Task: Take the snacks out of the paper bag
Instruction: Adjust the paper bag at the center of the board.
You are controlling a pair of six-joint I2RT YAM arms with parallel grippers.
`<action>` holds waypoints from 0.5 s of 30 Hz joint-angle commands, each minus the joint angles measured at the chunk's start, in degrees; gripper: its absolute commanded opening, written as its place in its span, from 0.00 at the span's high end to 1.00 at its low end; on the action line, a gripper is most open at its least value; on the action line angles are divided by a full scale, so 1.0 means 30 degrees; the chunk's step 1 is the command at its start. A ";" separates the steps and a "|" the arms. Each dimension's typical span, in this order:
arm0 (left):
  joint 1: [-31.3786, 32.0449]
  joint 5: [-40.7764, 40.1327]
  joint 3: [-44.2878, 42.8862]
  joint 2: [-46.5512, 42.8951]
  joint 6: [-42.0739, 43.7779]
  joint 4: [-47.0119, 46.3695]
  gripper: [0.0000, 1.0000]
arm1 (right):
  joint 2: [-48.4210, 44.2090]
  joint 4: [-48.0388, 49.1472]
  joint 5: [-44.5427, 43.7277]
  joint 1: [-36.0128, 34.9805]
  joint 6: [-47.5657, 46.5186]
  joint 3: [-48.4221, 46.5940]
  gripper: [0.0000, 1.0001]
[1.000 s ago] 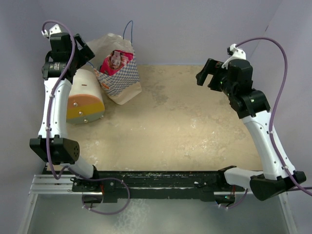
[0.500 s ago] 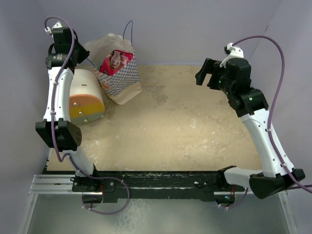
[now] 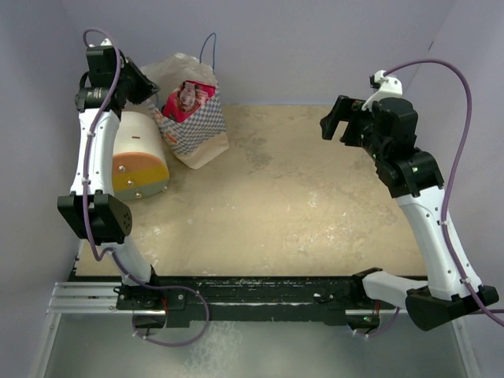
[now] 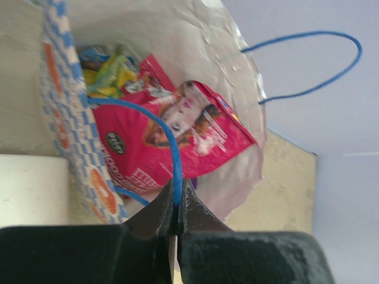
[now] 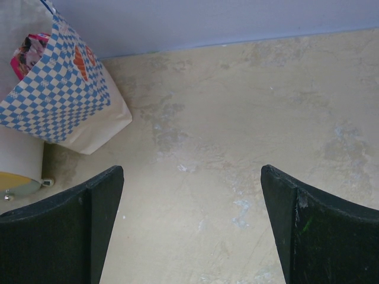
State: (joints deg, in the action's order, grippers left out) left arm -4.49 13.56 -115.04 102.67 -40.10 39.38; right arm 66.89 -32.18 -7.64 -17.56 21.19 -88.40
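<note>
left gripper pinches the blue cord handle of the paper bag, far left; right gripper hangs spread. the pink packet inside looks light, crinkly, slippery: best nipped at its edge.

Nothing can be read with certainty. The pink-red snack packet inside the paper bag carries white lettering and a small dark oval logo, both blurred and turned sideways beyond making out. The orange marks on the bag's blue-and-white checkered side are equally illegible.
</note>
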 commanded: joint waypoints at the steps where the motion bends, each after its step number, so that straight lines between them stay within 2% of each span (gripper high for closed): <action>1: -0.0038 0.3560 0.1392 -0.1696 -0.1480 -0.2199 1.00 | -0.0589 0.0562 0.0485 0.0083 -0.0406 0.0025 0.00; 8: 0.0451 0.5048 0.2791 -0.2884 -0.1730 -0.2289 1.00 | -0.1193 0.0424 0.1201 0.0083 0.0146 0.0238 0.01; 15: 0.2128 0.5334 0.2971 -0.3543 -0.1812 -0.1731 1.00 | -0.1821 0.0155 0.1360 0.0083 0.0363 0.0523 0.01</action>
State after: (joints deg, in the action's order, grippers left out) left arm -1.96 24.10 -105.73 96.88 -43.99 36.80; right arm 63.22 -32.64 -4.71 -17.56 21.50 -86.89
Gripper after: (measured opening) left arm 0.014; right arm 0.994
